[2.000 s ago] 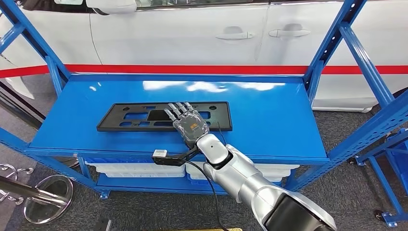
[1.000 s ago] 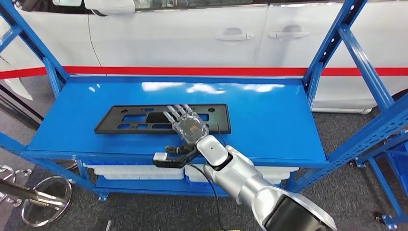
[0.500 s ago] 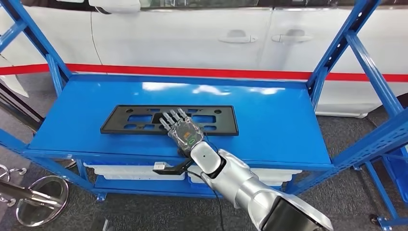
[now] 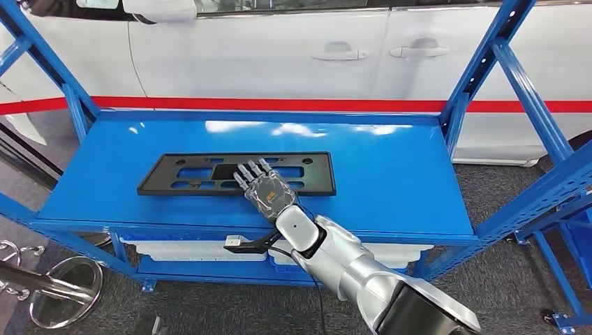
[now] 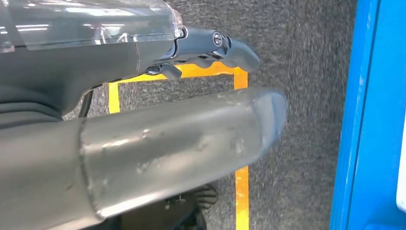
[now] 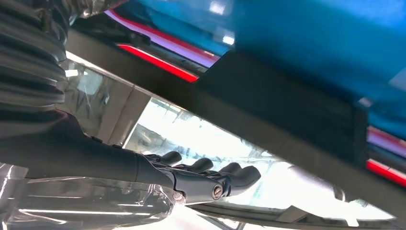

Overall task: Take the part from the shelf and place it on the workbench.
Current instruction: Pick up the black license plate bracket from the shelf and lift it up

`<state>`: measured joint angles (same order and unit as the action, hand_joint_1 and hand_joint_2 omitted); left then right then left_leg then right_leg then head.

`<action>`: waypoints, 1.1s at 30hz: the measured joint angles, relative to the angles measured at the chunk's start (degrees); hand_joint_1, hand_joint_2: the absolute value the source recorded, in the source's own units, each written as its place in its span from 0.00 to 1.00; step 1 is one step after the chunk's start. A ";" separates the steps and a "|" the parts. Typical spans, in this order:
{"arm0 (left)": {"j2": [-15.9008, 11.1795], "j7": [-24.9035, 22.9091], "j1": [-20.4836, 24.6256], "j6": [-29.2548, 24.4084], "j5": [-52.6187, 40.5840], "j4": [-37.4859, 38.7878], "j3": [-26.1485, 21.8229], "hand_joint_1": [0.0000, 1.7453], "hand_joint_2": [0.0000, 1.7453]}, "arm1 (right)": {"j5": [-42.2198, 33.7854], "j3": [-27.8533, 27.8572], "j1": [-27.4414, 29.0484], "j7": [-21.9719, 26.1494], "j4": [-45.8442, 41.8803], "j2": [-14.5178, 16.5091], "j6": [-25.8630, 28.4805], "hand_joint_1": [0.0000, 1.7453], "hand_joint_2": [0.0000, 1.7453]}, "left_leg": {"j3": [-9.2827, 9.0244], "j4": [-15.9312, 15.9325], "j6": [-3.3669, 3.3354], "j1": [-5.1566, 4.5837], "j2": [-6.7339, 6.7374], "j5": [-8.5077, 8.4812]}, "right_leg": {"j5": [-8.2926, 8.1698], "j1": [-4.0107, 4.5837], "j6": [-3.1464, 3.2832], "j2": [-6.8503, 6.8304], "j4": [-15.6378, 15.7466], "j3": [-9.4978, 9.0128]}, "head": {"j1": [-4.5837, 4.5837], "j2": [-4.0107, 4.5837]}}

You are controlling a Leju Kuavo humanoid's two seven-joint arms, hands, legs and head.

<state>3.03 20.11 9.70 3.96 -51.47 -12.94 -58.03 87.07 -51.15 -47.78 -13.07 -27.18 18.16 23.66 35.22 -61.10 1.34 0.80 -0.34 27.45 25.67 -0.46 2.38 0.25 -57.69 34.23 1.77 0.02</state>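
**A:** Where did the part lie?

**B:** The black part (image 4: 237, 173), a long flat frame with cut-outs, lay flat on the blue shelf (image 4: 391, 181). The right hand (image 4: 264, 187) lay over its near edge, fingers stretched forward and a little apart over the frame, about mid-length. It held nothing that I could see. In the right wrist view the fingers (image 6: 210, 172) were straight and side by side beneath the dark frame (image 6: 287, 115).

**A:** Was it touching?

**B:** I could not tell whether the fingers were pressing on the frame or hanging just above it.

**A:** And the other hand?

**B:** The left hand (image 5: 158, 96) hung over grey carpet with yellow floor tape (image 5: 239, 143), beside a blue shelf edge. Its thumb was straight and its fingers extended, holding nothing.

**A:** What stood around the right hand?

**B:** Beyond the fingertips, past the back edge of the shelf, was a white car (image 4: 279, 49) and a red band (image 4: 293, 104) in front of it. Blue slanted rack posts (image 4: 482, 70) rose well to either side. Below the wrist, under the shelf's front lip, sat white trays (image 4: 188, 248), and a small black bracket (image 4: 241, 243) jutted from the forearm. Far off to the hand's left, on the floor, stood a chrome stand (image 4: 63, 289).

**A:** Anything between hand and part?

**B:** Nothing lay between them.
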 joint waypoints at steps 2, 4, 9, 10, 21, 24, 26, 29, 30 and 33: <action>-0.05 0.00 -0.01 -0.01 0.10 0.00 0.01 0.00 0.00 | 0.34 -0.15 -0.02 -0.25 0.38 0.19 -0.07 0.00 1.00 | 3.13 -6.99 0.50 0.12 0.04 3.62 | -0.02 0.02 0.25 -0.06 0.06 -0.05 | 0.00 0.00; -0.16 0.01 -0.06 -0.01 0.22 0.00 0.02 0.00 0.00 | 0.98 -0.33 -0.06 -0.90 0.88 0.27 -0.43 0.00 1.00 | 5.66 -12.34 0.78 0.20 0.05 5.21 | 0.02 0.11 0.29 -0.06 0.00 -0.05 | 0.00 0.00; -0.27 0.17 0.39 -0.01 0.51 0.00 0.20 0.00 0.00 | 2.31 -0.54 -1.04 -3.01 1.85 0.93 -2.64 0.00 1.00 | -0.74 0.92 0.12 0.09 0.06 -1.86 | 0.38 0.22 -0.13 0.12 -0.42 -0.16 | -0.01 0.00; -0.29 0.21 0.50 0.00 0.61 0.00 0.26 0.00 0.00 | 2.46 -0.55 -1.27 -3.38 2.09 1.03 -3.08 0.00 1.00 | -1.48 2.59 -0.15 -0.03 0.01 -2.15 | 0.38 0.30 -0.38 0.12 -0.51 -0.03 | -0.01 0.00; -0.58 0.86 0.34 0.00 2.14 0.00 0.38 0.00 0.00 | 0.04 0.95 -4.31 -8.19 6.18 -0.24 -8.79 0.00 1.00 | -1.85 3.92 -2.49 0.08 0.05 -2.77 | 5.75 0.10 -2.25 0.04 -14.89 7.19 | -0.02 0.00; -0.63 1.13 0.24 0.00 2.50 0.00 0.38 0.00 0.00 | -0.52 2.52 -5.52 -8.81 6.88 -1.29 -9.28 0.00 1.00 | -1.90 3.64 -2.11 -0.13 -0.05 -2.51 | 0.56 0.26 -1.56 0.00 -3.79 2.01 | -0.01 0.00; -0.68 1.25 0.16 0.00 2.72 0.00 0.39 0.00 0.00 | -0.64 3.45 -6.04 -9.04 7.17 -1.85 -9.38 0.00 1.00 | -1.71 3.48 -1.62 -0.32 -0.04 -2.40 | -0.10 0.46 -1.22 0.00 -0.66 0.68 | 0.00 0.00; -0.85 1.34 -0.01 0.02 2.85 0.00 0.40 0.00 0.00 | -0.63 4.28 -6.52 -9.09 7.48 -2.39 -9.38 0.00 1.00 | -1.45 3.08 -0.74 -0.21 0.02 -1.86 | -0.45 0.27 -0.54 0.05 -0.09 0.53 | -0.01 0.00; -0.89 1.37 -0.01 0.04 2.87 0.00 0.40 0.00 0.00 | -0.61 4.44 -6.70 -9.12 7.55 -2.45 -9.37 0.00 1.00 | -0.90 1.72 -0.45 -0.13 0.04 -0.84 | -0.59 0.13 -0.25 0.02 0.14 0.43 | -0.01 0.00; -1.04 1.59 -0.06 0.07 3.11 0.00 0.42 0.00 0.00 | -0.54 4.89 -6.94 -9.18 7.78 -2.59 -9.46 0.19 1.00 | 3.59 -8.35 0.35 0.09 0.07 4.33 | -0.66 0.06 0.17 -0.06 0.31 0.34 | 0.00 0.00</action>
<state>1.99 21.70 9.64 4.02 -48.35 -12.94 -57.61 86.53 -46.26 -54.72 -22.25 -19.40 15.57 14.20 38.81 -69.45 1.69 0.89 -0.27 31.78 25.01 -0.40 2.56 0.19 -57.38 34.57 1.77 0.02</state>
